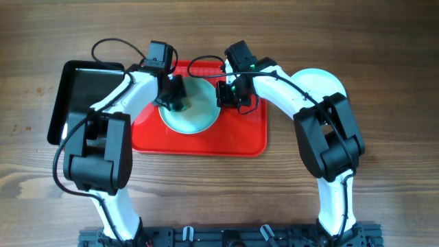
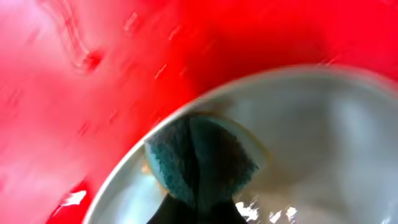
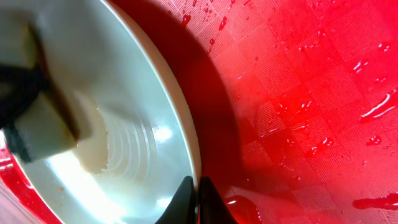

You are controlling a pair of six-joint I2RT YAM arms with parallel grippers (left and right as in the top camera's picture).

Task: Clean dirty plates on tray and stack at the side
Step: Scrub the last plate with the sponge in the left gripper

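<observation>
- Overhead: the red tray [image 1: 236, 140] lies mid-tabletop [image 1: 384, 41], with a black tray [image 1: 86, 89] touching its left side. One plate [image 1: 195, 116] sits in the tray's upper middle. The left end effector [image 1: 171, 96] is over that plate's left rim and the right end effector [image 1: 230, 95] is at its right rim. A second plate [image 1: 322, 77] rests on the wood off the tray's right side, partly hidden by the right arm.
- Left wrist: the left end effector [image 2: 198, 208] is pinched on a blue-green sponge [image 2: 199, 158]. The sponge is pressed just inside the plate [image 2: 323, 137] rim, and the wet tray [image 2: 74, 93] floor shows beyond it. The view is blurred.
- Right wrist: the right end effector [image 3: 197, 198] has its two dark tips almost together, nipping the plate [image 3: 143, 118] edge where it meets the tray [image 3: 298, 93] floor. Across the dish, the sponge [image 3: 43, 124] shows its pale side against the wet centre. Water beads on the tray.
</observation>
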